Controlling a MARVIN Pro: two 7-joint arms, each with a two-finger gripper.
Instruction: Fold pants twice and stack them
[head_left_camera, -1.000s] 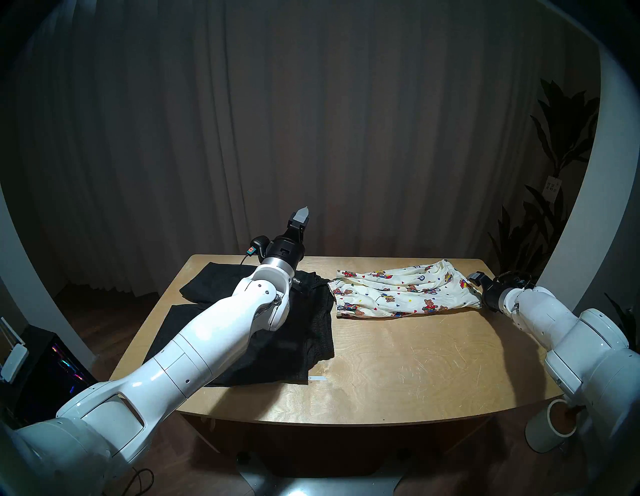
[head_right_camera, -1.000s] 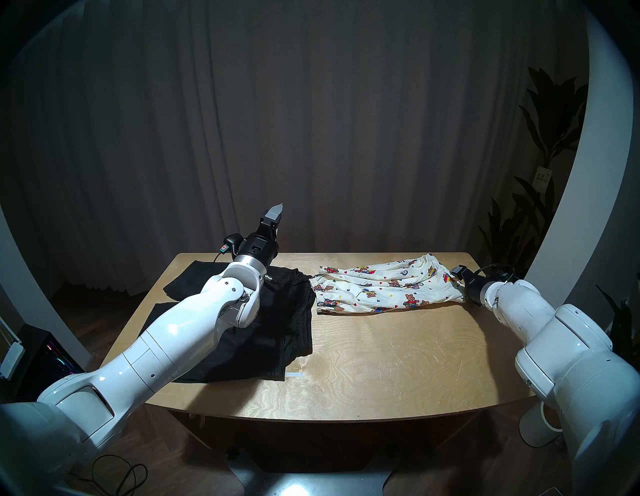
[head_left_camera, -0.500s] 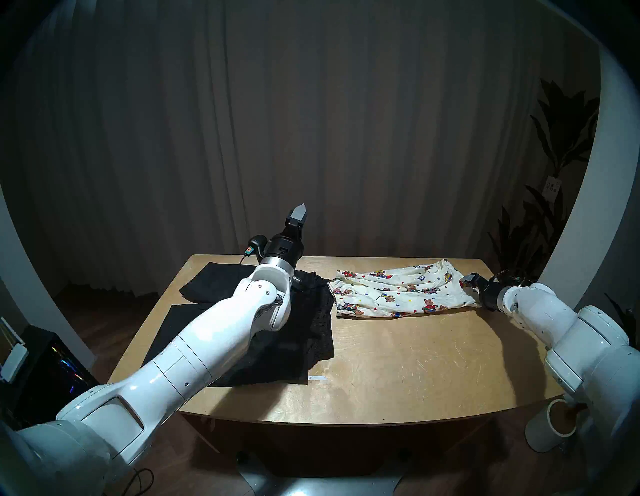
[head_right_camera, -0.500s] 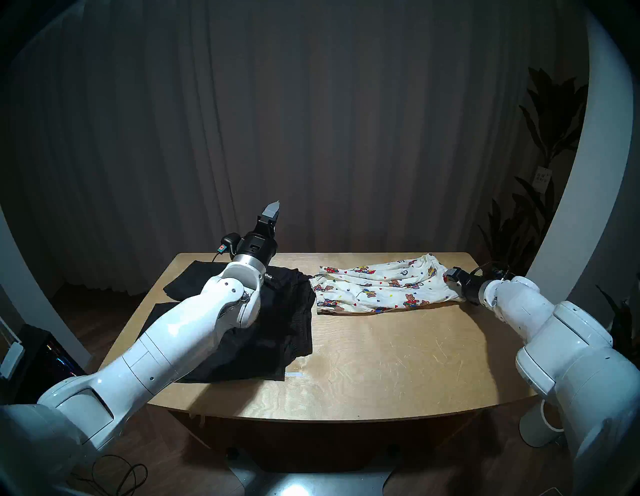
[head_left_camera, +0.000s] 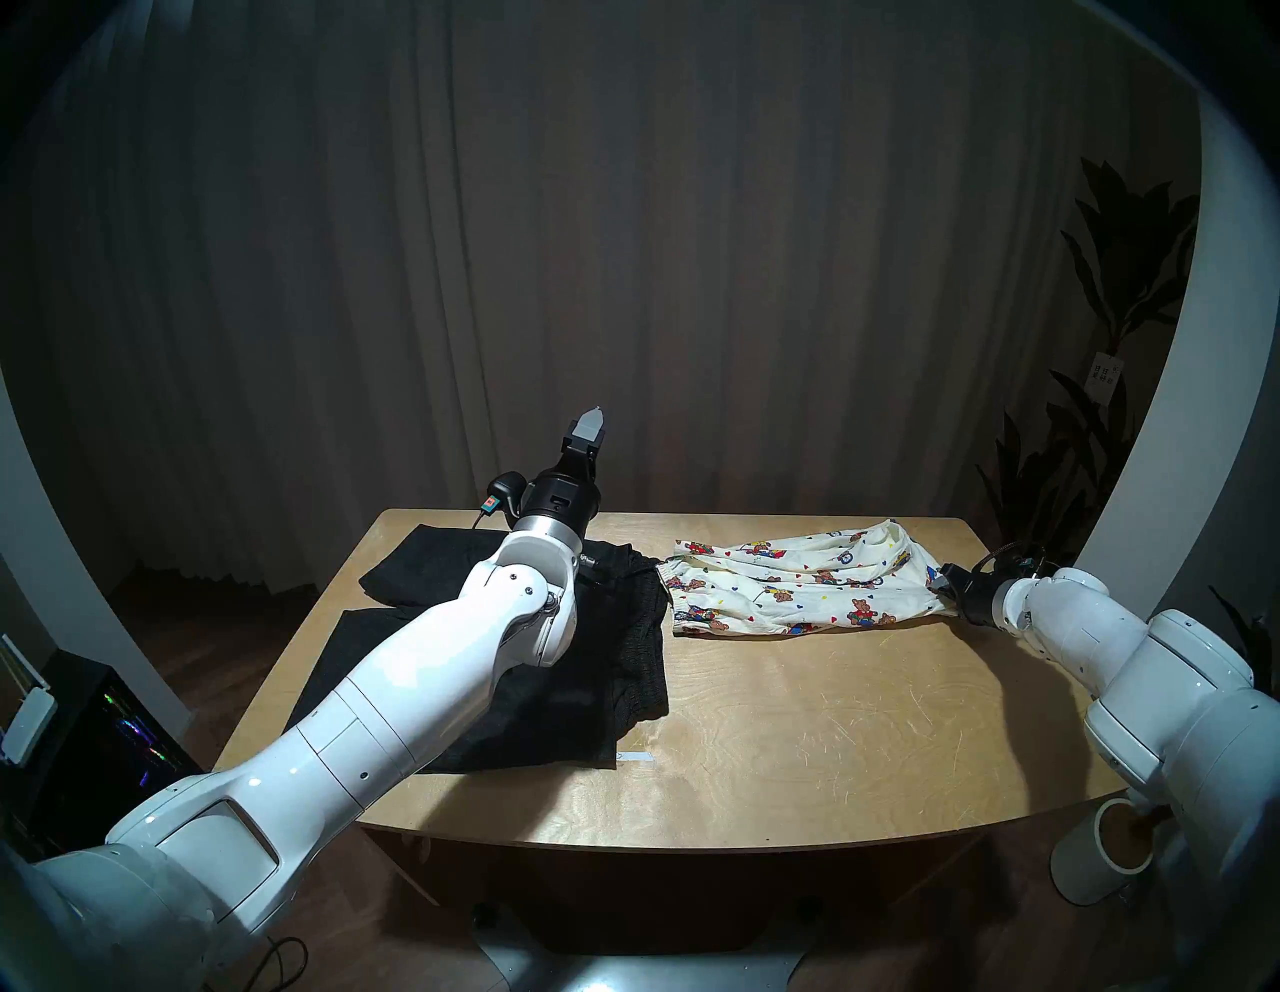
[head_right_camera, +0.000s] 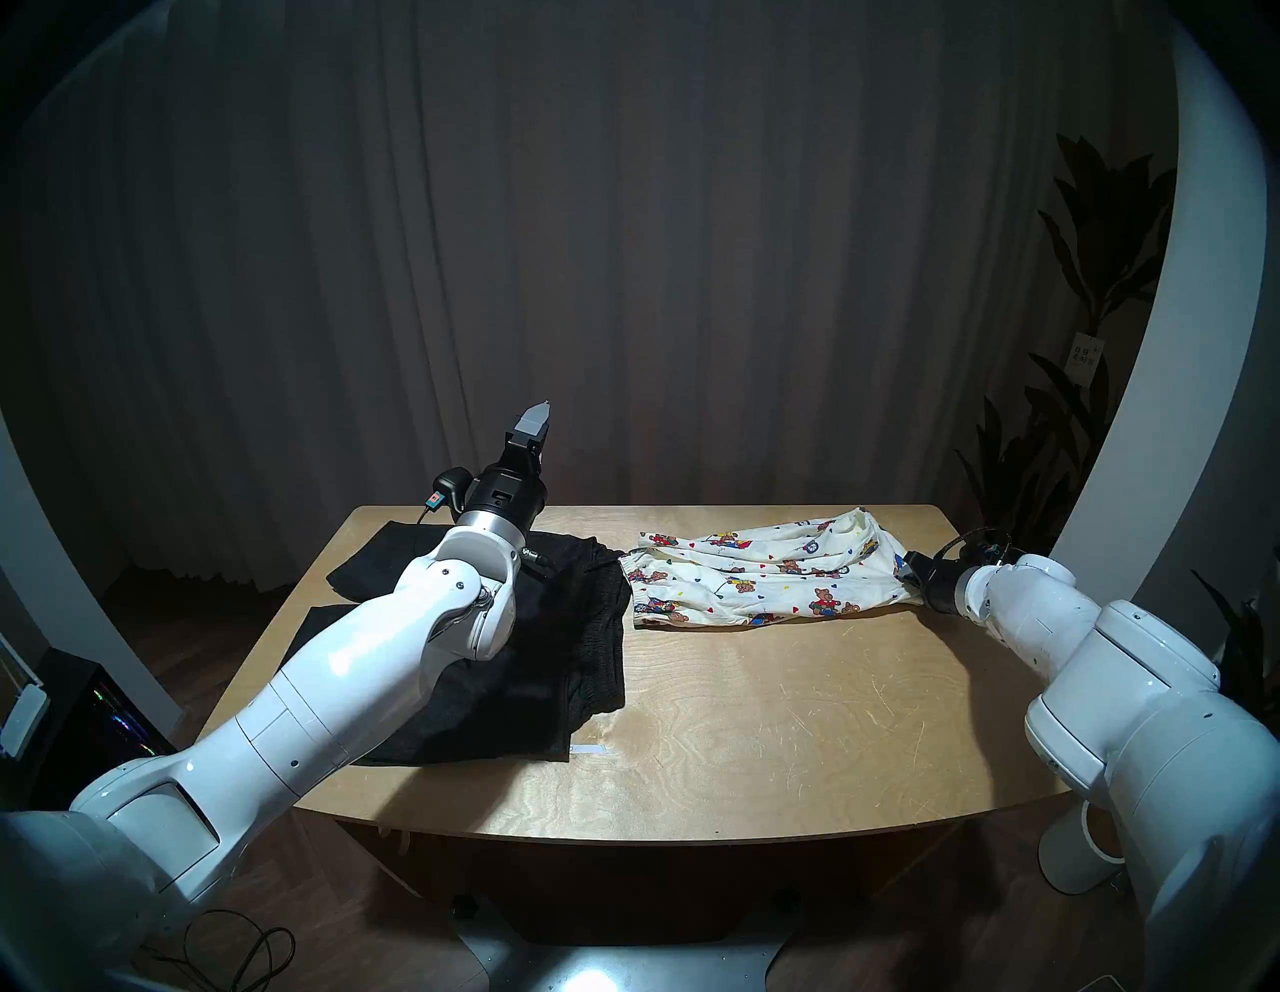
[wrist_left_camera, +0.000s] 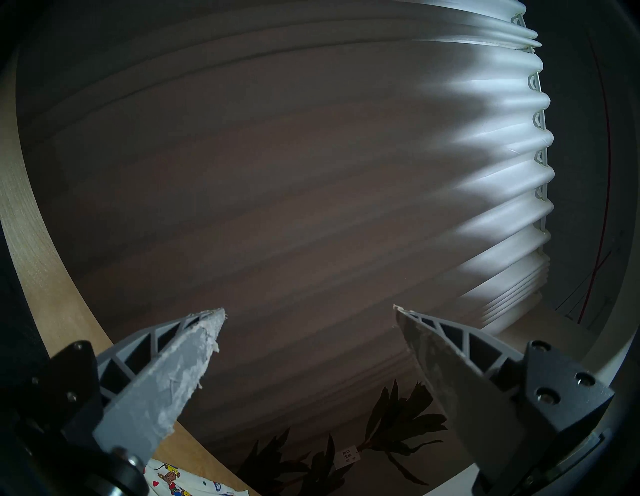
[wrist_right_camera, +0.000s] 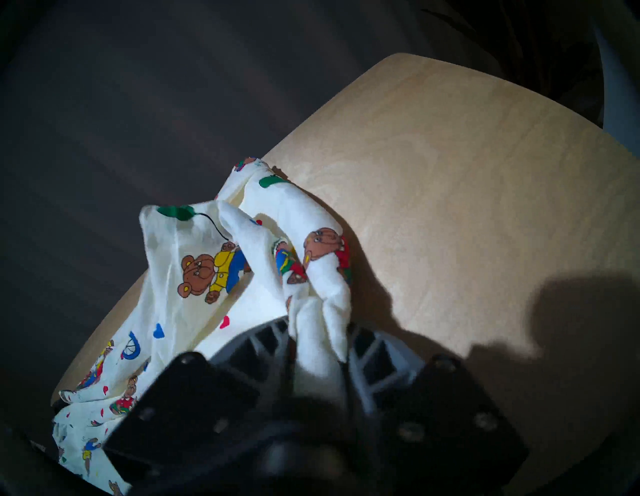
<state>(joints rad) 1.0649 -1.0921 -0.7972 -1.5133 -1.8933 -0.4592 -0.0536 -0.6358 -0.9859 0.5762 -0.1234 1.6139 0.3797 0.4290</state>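
The charcoal-black pants lie spread on the table's left half, partly under my left forearm. Beside them, on the far right half, lie the cream teddy-bear pants, bunched at their right end. My right gripper sits low at that end. In the right wrist view it is shut on a gathered fold of the cream cloth. My left gripper is raised above the table's far left edge, pointing at the curtain. It is open and holds nothing.
The wooden table has a small white tape mark near the black pants' front corner. A white cup stands below the table's right front edge. A dark plant is at the back right, a curtain behind.
My right gripper has moved down and in onto the cream pants' right end and closed on the cloth. My left gripper has drifted slightly left and up, still open.
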